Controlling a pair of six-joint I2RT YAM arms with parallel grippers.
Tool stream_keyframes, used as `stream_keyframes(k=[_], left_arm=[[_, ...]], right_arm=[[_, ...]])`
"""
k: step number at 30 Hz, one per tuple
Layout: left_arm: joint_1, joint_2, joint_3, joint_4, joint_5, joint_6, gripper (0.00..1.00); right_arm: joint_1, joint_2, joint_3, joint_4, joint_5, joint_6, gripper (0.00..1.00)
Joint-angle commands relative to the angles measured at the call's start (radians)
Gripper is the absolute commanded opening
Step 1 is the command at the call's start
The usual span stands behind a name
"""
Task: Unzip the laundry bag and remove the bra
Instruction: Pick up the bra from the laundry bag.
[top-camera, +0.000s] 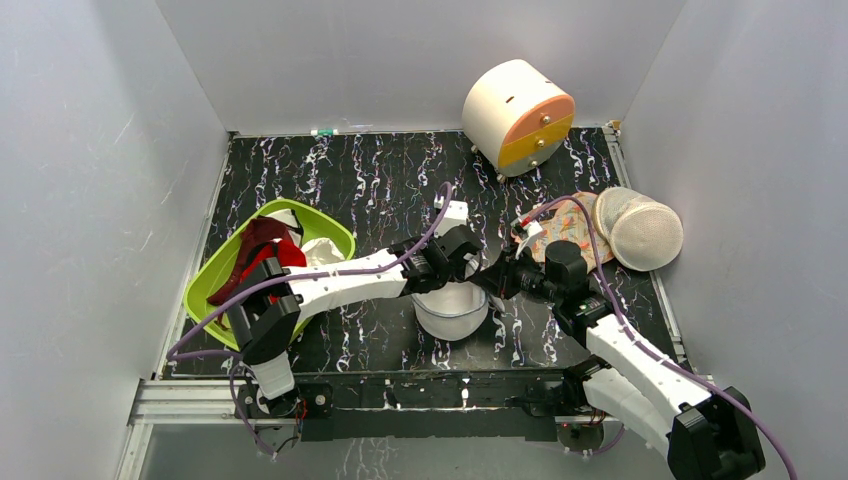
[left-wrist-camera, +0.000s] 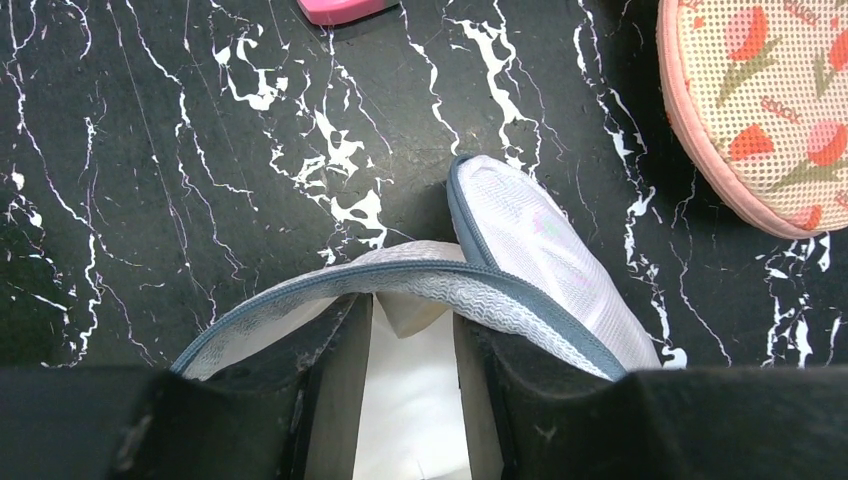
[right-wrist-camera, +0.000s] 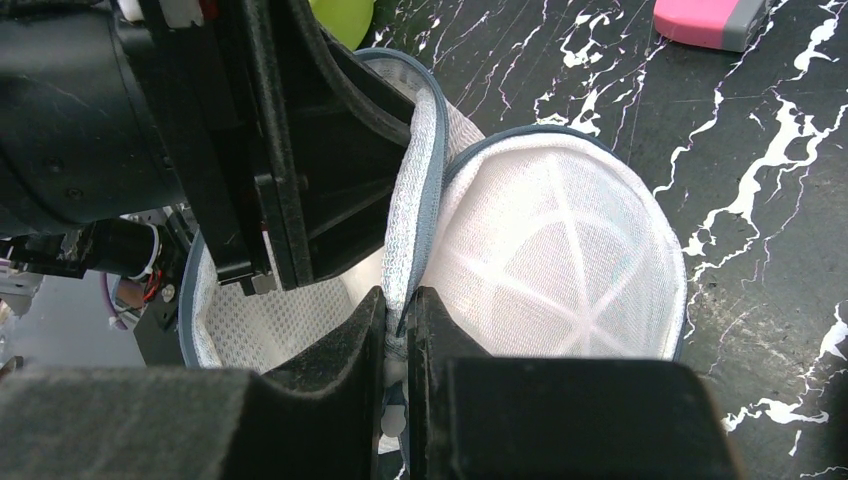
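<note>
With the laundry bag (top-camera: 452, 305) gaping unzipped by the middle of the near edge, my right gripper (right-wrist-camera: 397, 310) clamps its rim, whether my left gripper (left-wrist-camera: 412, 340) grips I cannot tell, and the bra (top-camera: 291, 254) seems still inside the bag.

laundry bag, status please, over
Right tool shut on the laundry bag rim. Left tool in the open mouth, grip unclear. Something pale showing inside; nothing in the way.
</note>
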Motion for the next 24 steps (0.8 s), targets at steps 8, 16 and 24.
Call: stream_keyframes(k=[8, 16, 24], left_arm=[[0.007, -0.01, -0.011, -0.004, -0.076, 0.024, 0.28], [0.012, 0.006, -0.005, 0.002, -0.07, 0.041, 0.29], [0.014, 0.024, 0.031, -0.014, -0.042, 0.088, 0.12]], right_arm=[[0.007, -0.023, 0.004, 0.046, -0.006, 0.001, 0.0], [0.006, -0.022, 0.009, 0.044, -0.009, 0.002, 0.0], [0.007, -0.03, 0.009, 0.03, -0.001, 0.003, 0.0]])
